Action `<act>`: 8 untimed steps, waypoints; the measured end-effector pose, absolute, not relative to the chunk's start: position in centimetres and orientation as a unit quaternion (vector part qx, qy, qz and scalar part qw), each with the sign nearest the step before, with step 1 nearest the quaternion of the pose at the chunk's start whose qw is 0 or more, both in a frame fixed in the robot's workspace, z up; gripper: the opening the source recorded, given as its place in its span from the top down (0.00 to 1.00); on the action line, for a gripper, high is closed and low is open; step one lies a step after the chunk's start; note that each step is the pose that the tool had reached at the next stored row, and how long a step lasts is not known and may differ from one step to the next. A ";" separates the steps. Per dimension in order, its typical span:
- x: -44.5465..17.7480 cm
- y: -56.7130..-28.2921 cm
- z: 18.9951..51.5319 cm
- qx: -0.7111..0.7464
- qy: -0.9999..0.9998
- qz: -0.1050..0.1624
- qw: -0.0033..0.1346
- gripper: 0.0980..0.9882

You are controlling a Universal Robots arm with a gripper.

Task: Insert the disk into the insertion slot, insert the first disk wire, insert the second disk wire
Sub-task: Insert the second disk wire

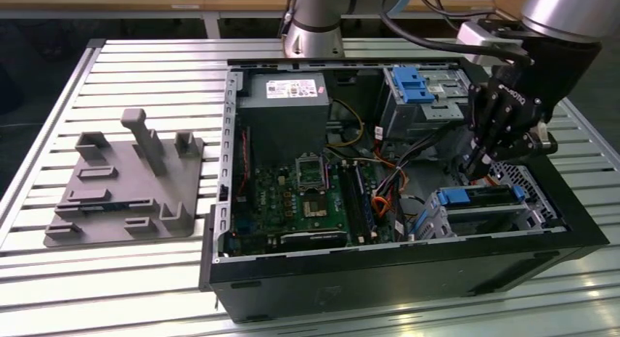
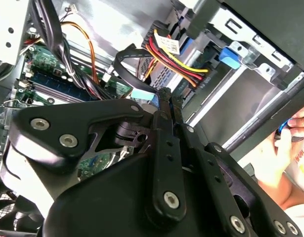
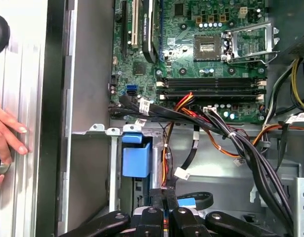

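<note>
Exterior view: disk (image 1: pixel 481 197) seated in slot (image 1: pixel 528 206) at the case's near corner on that view's right. Gripper (image 1: pixel 477 171), fingers pinched together on a wire connector (image 2: pixel 142 94) just above it. Judged light, stiff-bodied, limp-tailed; grip connector flanks, not cable.

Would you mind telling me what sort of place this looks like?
Probably a robotics lab or test bench: an open desktop computer case sits on a slatted aluminium table, beside a grey fixture plate, with the robot's gripper reaching inside.
</note>
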State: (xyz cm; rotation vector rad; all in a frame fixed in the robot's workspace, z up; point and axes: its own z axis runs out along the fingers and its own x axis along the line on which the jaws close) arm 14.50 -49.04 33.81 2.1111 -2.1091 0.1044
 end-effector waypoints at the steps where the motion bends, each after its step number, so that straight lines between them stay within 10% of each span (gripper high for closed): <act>1: 14.5 -49.2 33.8 0.705 -0.704 0.034 0.077 0.95; 8: 14.5 -49.3 33.8 0.696 -0.714 0.025 0.069 0.95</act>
